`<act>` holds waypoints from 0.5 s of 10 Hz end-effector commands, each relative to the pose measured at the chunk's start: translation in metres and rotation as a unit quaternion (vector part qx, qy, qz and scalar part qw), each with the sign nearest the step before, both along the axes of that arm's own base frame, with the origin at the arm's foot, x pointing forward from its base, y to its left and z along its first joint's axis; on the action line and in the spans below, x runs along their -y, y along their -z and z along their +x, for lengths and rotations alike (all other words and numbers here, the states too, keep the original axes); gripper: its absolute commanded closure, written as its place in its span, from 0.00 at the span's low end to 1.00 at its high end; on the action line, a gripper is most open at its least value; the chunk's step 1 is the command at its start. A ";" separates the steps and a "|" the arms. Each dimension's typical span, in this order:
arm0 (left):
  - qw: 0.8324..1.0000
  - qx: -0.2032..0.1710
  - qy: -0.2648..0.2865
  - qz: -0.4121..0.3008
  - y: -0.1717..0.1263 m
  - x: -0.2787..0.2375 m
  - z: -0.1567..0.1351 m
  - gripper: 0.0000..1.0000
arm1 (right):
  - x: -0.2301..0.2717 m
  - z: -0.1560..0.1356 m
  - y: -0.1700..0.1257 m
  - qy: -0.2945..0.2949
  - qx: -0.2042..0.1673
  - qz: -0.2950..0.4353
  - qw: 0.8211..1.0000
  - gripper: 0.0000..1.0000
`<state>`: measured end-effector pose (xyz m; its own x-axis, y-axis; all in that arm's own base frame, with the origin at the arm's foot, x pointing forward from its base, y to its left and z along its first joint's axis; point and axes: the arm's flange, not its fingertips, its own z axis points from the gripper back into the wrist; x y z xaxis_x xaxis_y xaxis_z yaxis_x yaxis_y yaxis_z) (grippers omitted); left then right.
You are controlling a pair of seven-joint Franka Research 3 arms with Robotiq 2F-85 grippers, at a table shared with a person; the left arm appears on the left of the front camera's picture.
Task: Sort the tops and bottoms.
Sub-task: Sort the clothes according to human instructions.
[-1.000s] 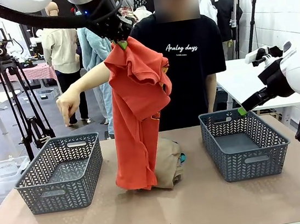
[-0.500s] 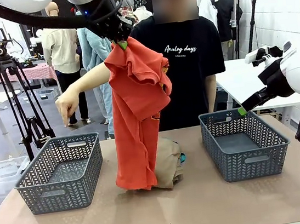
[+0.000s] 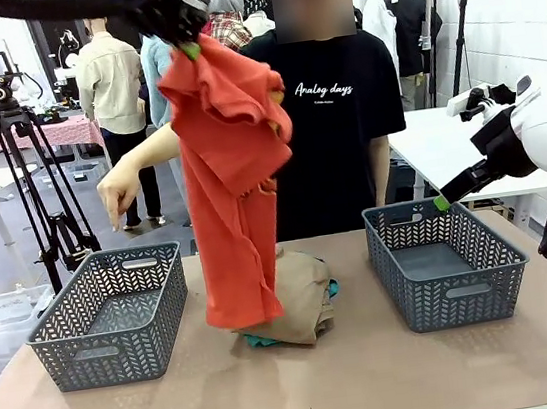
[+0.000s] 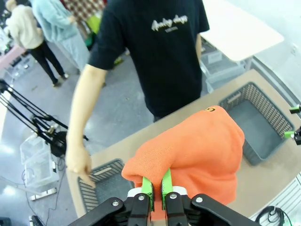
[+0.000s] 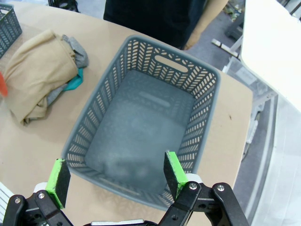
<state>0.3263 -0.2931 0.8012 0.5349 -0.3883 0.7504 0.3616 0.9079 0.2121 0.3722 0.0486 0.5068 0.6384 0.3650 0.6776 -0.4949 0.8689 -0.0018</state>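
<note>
High above the table's middle, my left gripper [image 3: 188, 46] is shut on an orange-red T-shirt [image 3: 234, 169], which hangs full length with its hem just above the pile. In the left wrist view the gripper [image 4: 156, 186] pinches the shirt's [image 4: 197, 150] bunched cloth. The pile on the table holds a tan top [image 3: 304, 299] over teal cloth [image 3: 261, 340]. The right wrist view shows the tan top [image 5: 40, 70], a grey one [image 5: 76, 52] and a teal one [image 5: 73, 83]. My right gripper [image 5: 115, 175] hovers open over the right basket [image 5: 141, 47].
Two grey baskets stand on the table, one at the left [image 3: 112, 317] and one at the right [image 3: 448, 262]. The person stands at the far side, a hand [image 3: 121, 194] pointing down over the left basket. A tripod [image 3: 31, 166] stands beyond the left edge.
My left gripper has risen and swung left with the orange-red T-shirt, lifting its hem off the pile. The right arm and the person's hand have stayed put.
</note>
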 end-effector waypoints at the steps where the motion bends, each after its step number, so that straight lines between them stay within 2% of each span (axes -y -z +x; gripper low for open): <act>1: 0.999 0.036 -0.028 0.008 -0.023 -0.036 -0.003 1.00 | 0.000 0.002 0.002 0.000 -0.001 0.011 1.000 0.00; 2: 0.997 0.054 -0.042 0.021 -0.035 -0.052 -0.003 1.00 | 0.000 0.002 0.002 0.000 -0.001 0.011 1.000 0.00; 3: 0.993 0.064 -0.088 0.044 -0.039 -0.075 0.005 1.00 | 0.000 0.002 0.002 0.000 -0.001 0.011 1.000 0.00; 5: 0.984 0.085 -0.149 0.052 -0.043 -0.101 0.003 1.00 | 0.000 0.002 0.002 0.000 -0.001 0.011 1.000 0.00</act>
<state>0.3357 -0.1933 0.8470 0.5069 -0.3340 0.7946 0.1161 0.9399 0.3210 0.3722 0.0482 0.5069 0.6387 0.3645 0.6777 -0.4938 0.8695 -0.0023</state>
